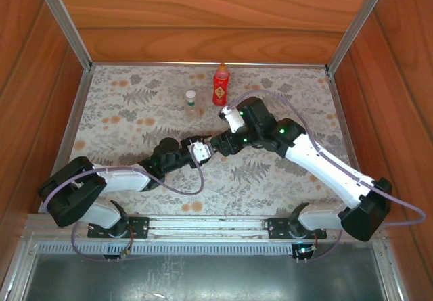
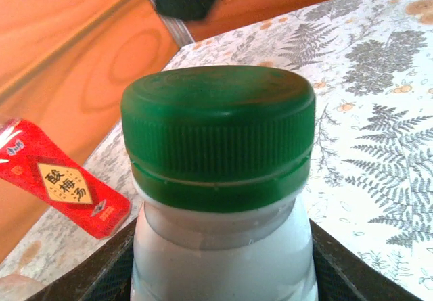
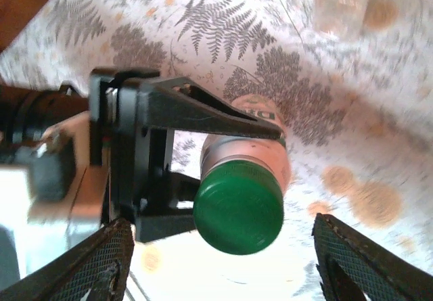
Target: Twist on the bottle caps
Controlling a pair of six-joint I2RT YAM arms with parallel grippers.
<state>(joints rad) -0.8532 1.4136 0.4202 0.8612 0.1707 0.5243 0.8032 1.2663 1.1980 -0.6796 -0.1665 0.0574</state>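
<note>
The white bottle is clamped by the left gripper, whose black fingers are pressed against its sides below the shoulder. A green cap is seated on the bottle's neck. Its ribbed skirt and the ring beneath it are seen from the left wrist. How tight it sits cannot be told. In the overhead view the white bottle is found near the middle of the fern-patterned table, at the spot where the two arms meet. Its base is held off the cloth.

The right gripper is placed at the cap end of the white bottle. Its fingers are spread wide, one on each side of the cap. A clear gap is left between each finger and the cap, so nothing is pinched by it.

The clear bottle is stood upright beyond the white bottle, toward the back wall and well apart from it. The red bottle is stood farther beyond the white bottle, slightly to the right, near the rear edge of the table. Its yellow diamond label is seen from the left wrist, to the left of the white bottle. Both are kept apart from the grippers.
</note>
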